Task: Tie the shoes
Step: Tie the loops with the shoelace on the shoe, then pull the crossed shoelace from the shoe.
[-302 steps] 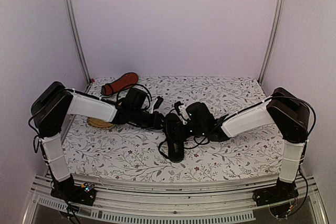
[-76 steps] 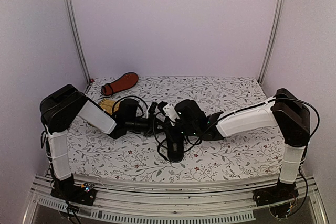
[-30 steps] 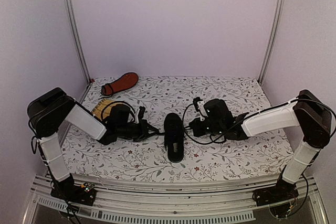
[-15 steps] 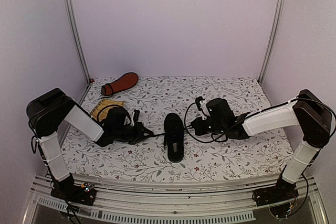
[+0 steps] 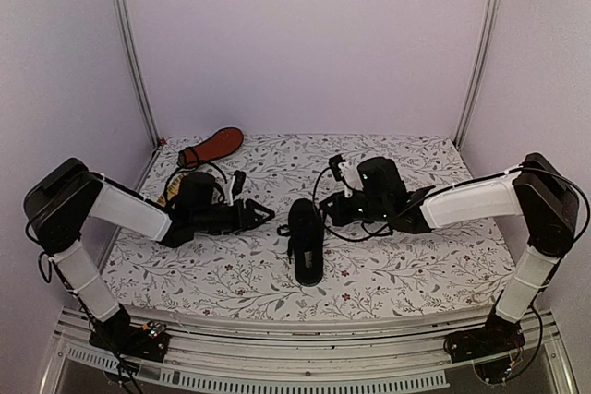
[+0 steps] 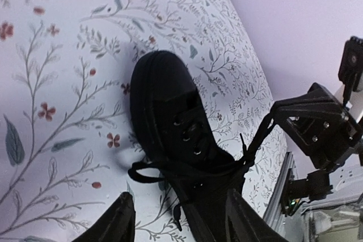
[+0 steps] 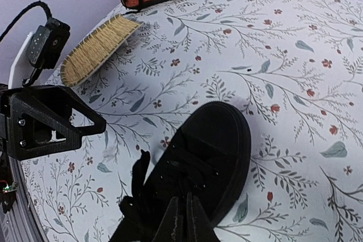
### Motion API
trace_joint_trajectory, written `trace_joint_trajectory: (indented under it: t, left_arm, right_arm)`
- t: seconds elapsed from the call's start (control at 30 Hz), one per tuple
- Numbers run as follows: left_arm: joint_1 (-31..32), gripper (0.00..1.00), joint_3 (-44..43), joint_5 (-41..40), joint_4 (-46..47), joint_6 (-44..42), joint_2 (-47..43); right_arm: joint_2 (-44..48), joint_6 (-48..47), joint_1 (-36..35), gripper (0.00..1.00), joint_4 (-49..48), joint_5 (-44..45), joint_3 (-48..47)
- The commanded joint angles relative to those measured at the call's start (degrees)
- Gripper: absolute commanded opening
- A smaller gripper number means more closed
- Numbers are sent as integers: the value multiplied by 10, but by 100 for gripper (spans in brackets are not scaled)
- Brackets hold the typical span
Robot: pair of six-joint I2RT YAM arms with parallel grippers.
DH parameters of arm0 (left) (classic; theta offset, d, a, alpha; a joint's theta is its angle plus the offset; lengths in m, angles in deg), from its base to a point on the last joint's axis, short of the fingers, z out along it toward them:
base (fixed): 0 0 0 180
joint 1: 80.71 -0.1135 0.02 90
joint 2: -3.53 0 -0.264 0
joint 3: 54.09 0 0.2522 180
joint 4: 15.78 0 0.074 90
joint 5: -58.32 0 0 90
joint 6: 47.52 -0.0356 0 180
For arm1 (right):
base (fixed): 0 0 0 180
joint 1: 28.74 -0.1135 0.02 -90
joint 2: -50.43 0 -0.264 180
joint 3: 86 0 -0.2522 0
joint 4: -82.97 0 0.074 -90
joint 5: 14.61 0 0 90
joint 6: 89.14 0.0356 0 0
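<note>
The shoe (image 6: 170,111) lies between my open left gripper (image 6: 179,217) and my pinched-shut right gripper (image 7: 182,216). A woven mat sits behind the left. I cannot tell whether I hold a lace (image 6: 150,169).

A black canvas shoe (image 5: 306,239) with black laces (image 6: 148,169) contrasts with a white table cover (image 5: 406,265) printed with grey-green leafy sprigs and small red flowers. The second shoe (image 5: 211,148) shows a reddish-orange sole edged in black. The woven mat (image 7: 96,55) is straw-yellow, ribbed in fine slats. The left arm (image 5: 129,209) and right arm (image 5: 471,200) are white with black joints, against pale lilac walls (image 5: 305,43).
</note>
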State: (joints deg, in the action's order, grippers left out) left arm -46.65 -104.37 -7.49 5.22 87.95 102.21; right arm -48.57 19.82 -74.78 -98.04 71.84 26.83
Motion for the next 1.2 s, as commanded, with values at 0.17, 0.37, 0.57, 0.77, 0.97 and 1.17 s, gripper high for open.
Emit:
trace_joint_trajectory:
  t: [0.17, 0.37, 0.57, 0.77, 0.97, 1.17]
  left_arm:
    - [2, 56, -64, 83, -75, -215, -40]
    - [16, 54, -98, 157, -86, -283, -21]
    - [57, 56, -148, 156, -130, -363, 16]
    - [89, 57, -233, 152, -224, -431, 74]
    - [94, 57, -270, 146, -254, -458, 112]
    - [94, 49, -300, 153, -280, -471, 134]
  right_arm:
    - [-105, -30, 4, 6, -14, -61, -108]
    - [-111, -11, 18, 34, -27, -85, -110]
    - [-20, -1, 50, 61, -38, -102, -37]
    - [52, 33, 97, 69, -85, -155, 78]
    - [13, 40, 101, 62, -138, -237, 117]
    - [-48, 53, 101, 58, -183, -303, 98]
